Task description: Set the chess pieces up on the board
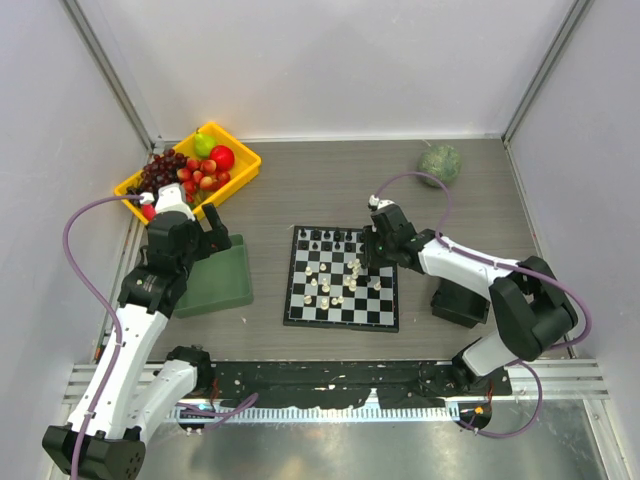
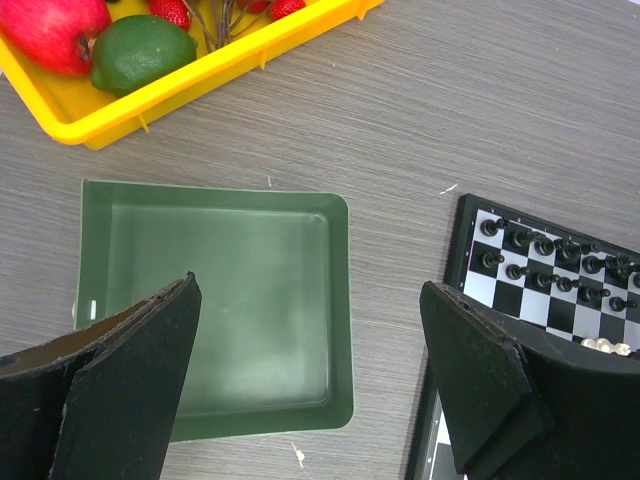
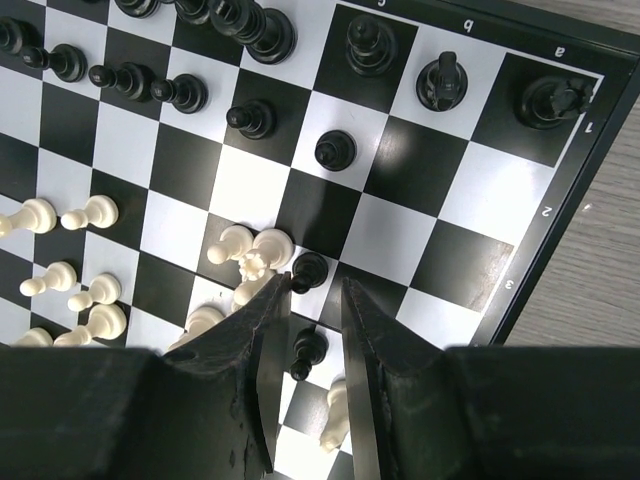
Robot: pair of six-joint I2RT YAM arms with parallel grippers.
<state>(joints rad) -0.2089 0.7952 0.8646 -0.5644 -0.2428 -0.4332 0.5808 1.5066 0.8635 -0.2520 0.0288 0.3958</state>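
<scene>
The board (image 1: 376, 313) lies mid-table. Black chess pieces (image 1: 325, 238) line its far rows. Cream-white pieces (image 1: 325, 287) are scattered over its middle. My right gripper (image 1: 372, 256) hangs low over the board's right half. In the right wrist view its jaws (image 3: 315, 282) stand a narrow gap apart with nothing clamped. One black pawn (image 3: 309, 270) stands just off the left fingertip, and another (image 3: 308, 350) stands on the board under the gap. White pieces (image 3: 250, 250) crowd to the left. My left gripper (image 1: 200, 243) is wide open and empty above the green tray (image 2: 220, 300), left of the board (image 2: 535, 300).
A yellow bin (image 1: 243, 170) of fruit sits at the far left, its rim (image 2: 200, 85) beyond the tray. A green leafy lump (image 1: 440, 163) lies at the far right. Grey walls close in both sides and the back.
</scene>
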